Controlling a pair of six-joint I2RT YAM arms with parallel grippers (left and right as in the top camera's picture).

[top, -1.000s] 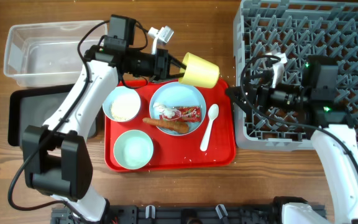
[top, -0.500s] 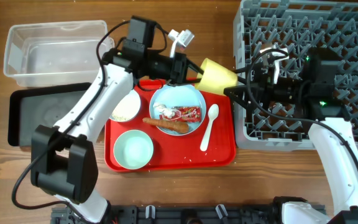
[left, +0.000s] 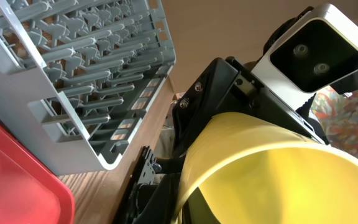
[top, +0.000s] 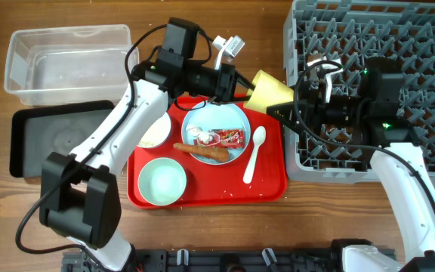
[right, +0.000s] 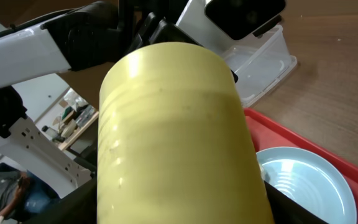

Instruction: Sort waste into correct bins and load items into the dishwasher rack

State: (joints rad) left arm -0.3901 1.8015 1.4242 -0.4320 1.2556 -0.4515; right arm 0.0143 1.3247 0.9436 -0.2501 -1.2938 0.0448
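— Grey plastic dishwasher rack (top: pixel 399 45), right side, the largest item. Anything loaded?
— No dishes in the part that shows; the right arm covers some pegs. The red tray (top: pixel 210 189) lies just beside the rack's left wall, which I judge keeps transfers short. The clear tub (top: pixel 66 34) and black tray (top: pixel 51 143) sit far left, with no waste visible in either.
— Contents of the red tray?
— The light blue plate (top: pixel 239 121) carries the carrot stick (top: pixel 202 151), red wrapper (top: pixel 229 137) and white scrap (top: pixel 200 134). The mint-green bowl (top: pixel 162 181) looks bare. A pale blue bowl (top: pixel 153 132) holds rice grains and is partly under the left arm. The white spoon (top: pixel 254 155) lies beside the plate.
— And the yellow cup (top: pixel 272 91)?
— It is off the table, tipped on its side in the air between the tray's corner and the rack's edge. The left gripper (top: pixel 242 89) is clamped on the near end. The far end points at the right gripper (top: pixel 282 113). My judgement is a handover, since the rack sits on the right arm's side.
— Right pincer?
— I cannot tell. Its camera is filled by the cup's wall. From overhead its fingers are dark shapes just under the cup, and contact is unconfirmed.
— Arm poses?
— The left arm is stretched out across the tray's upper edge. The right arm is folded over the rack, with its forearm reaching left.
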